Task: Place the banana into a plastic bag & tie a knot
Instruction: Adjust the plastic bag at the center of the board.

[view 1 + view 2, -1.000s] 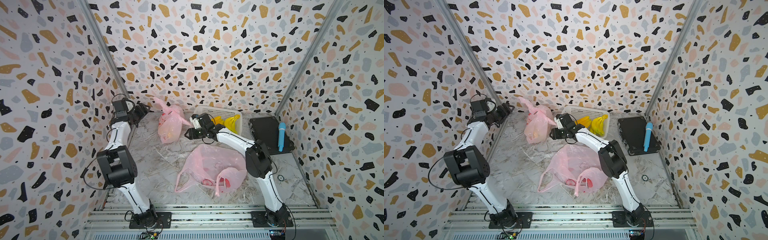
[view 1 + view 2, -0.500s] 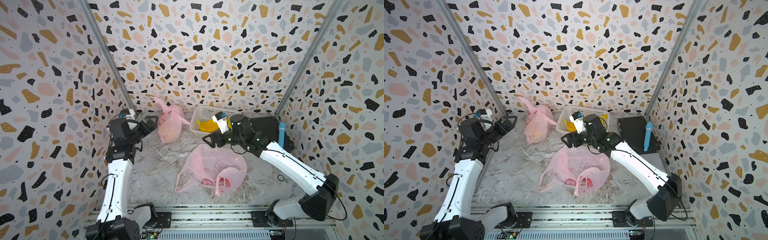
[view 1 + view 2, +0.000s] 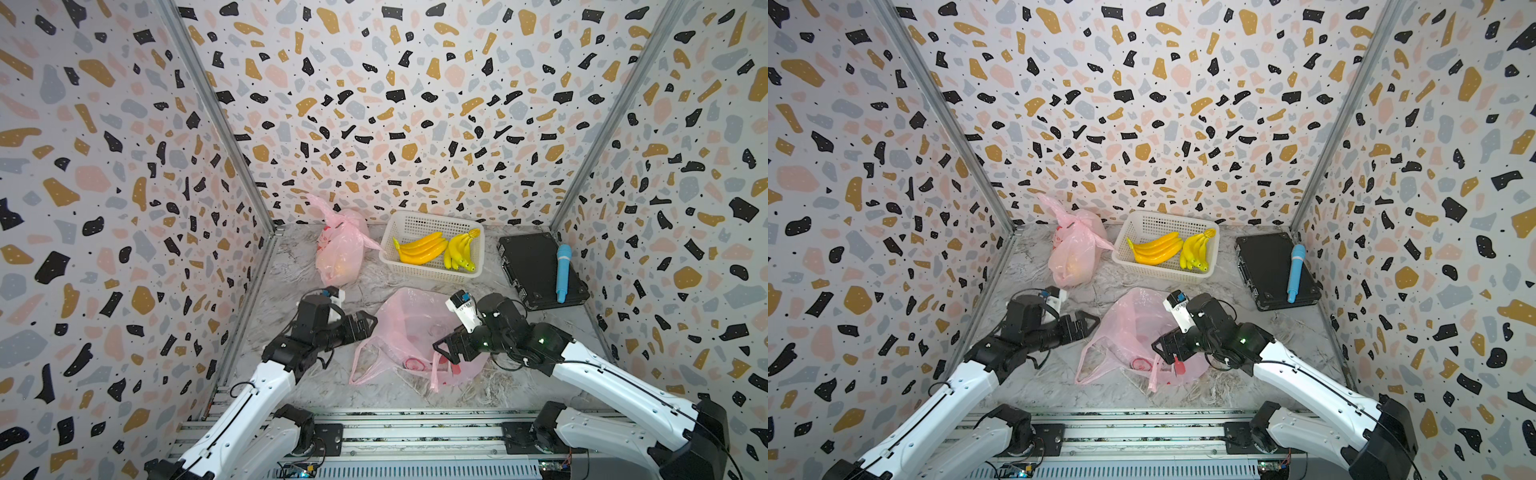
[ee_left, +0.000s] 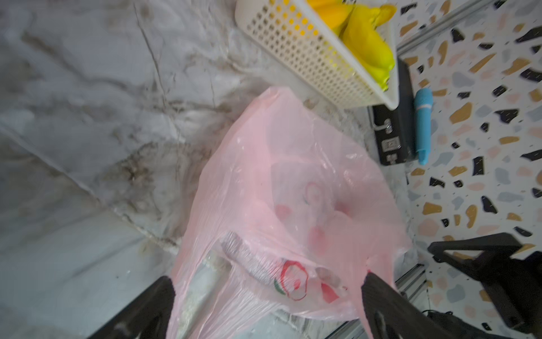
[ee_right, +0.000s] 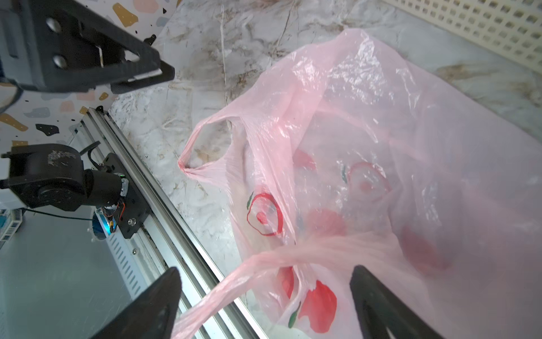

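The left gripper (image 3: 370, 325) is hovering at the bag's (image 3: 409, 328) left edge, jaws gaping wide and gripping nothing. In the left wrist view its fingers (image 4: 146, 305) are straddling the bag's handle end; whether they are touching the film I cannot tell. The tied bag (image 3: 341, 249) is sitting behind the bag, toward its left. The bag itself is lying flat and loose on the table (image 3: 291, 266). Straight behind the bag, the basket (image 3: 432, 275) is holding 2 banana bunches (image 3: 419, 249), neither of them in the bag. The right gripper (image 3: 441, 353) is hanging over the bag's front right part, jaws spread wide and empty. In the right wrist view a handle strip is running between its fingers (image 5: 152, 305) unpinched. Behind the bag to its right, a case (image 3: 532, 266) is carrying a blue stick (image 3: 563, 272).
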`<state>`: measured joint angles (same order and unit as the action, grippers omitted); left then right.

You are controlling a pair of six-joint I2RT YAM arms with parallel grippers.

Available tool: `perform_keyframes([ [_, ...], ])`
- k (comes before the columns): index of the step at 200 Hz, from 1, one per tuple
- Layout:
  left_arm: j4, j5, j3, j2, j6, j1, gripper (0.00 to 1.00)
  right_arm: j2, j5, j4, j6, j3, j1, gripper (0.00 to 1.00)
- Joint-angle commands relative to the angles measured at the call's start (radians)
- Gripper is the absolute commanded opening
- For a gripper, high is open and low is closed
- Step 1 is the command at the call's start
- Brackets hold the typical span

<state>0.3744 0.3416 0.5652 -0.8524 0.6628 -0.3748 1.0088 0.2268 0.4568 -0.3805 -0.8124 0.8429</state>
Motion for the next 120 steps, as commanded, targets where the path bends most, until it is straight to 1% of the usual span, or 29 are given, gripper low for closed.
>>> perform_keyframes([
  [1, -0.028, -0.131, -0.052, 0.041, 0.044, -0.107, 0.99, -0.037, -0.094, -0.008, -0.007, 0.006, 0.048, 1.00],
  [14, -0.017, -0.197, -0.086, 0.060, 0.058, -0.167, 0.99, -0.046, -0.158, 0.007, 0.023, 0.013, 0.084, 1.00],
  [24, 0.003, -0.235, -0.108, 0.075, 0.069, -0.195, 0.99, -0.053, -0.191, 0.005, 0.052, 0.020, 0.110, 1.00],
  [47, 0.022, -0.240, -0.167, 0.096, 0.096, -0.225, 0.99, -0.065, -0.281, 0.000, 0.122, 0.024, 0.178, 1.00],
  [53, 0.034, -0.243, -0.174, 0.095, 0.098, -0.231, 0.99, -0.065, -0.299, -0.006, 0.139, 0.026, 0.182, 1.00],
  [55, 0.039, -0.245, -0.176, 0.093, 0.098, -0.232, 0.99, -0.064, -0.303, -0.008, 0.145, 0.027, 0.182, 1.00],
  [57, 0.045, -0.245, -0.178, 0.092, 0.098, -0.234, 0.99, -0.065, -0.306, -0.011, 0.150, 0.028, 0.209, 1.00],
  [61, 0.055, -0.246, -0.181, 0.088, 0.097, -0.235, 0.99, -0.064, -0.313, -0.021, 0.166, 0.032, 0.224, 1.00],
  [77, 0.106, -0.267, -0.183, 0.083, 0.095, -0.240, 0.99, -0.059, -0.324, -0.046, 0.193, 0.042, 0.237, 1.00],
  [100, 0.179, -0.364, -0.192, 0.105, 0.095, -0.248, 0.99, -0.043, -0.340, -0.079, 0.226, 0.055, 0.248, 1.00],
  [110, 0.183, -0.393, -0.205, 0.114, 0.104, -0.248, 0.99, -0.027, -0.347, -0.090, 0.242, 0.060, 0.255, 1.00],
  [120, 0.157, -0.394, -0.223, 0.111, 0.114, -0.249, 1.00, -0.011, -0.353, -0.100, 0.260, 0.066, 0.265, 1.00],
])
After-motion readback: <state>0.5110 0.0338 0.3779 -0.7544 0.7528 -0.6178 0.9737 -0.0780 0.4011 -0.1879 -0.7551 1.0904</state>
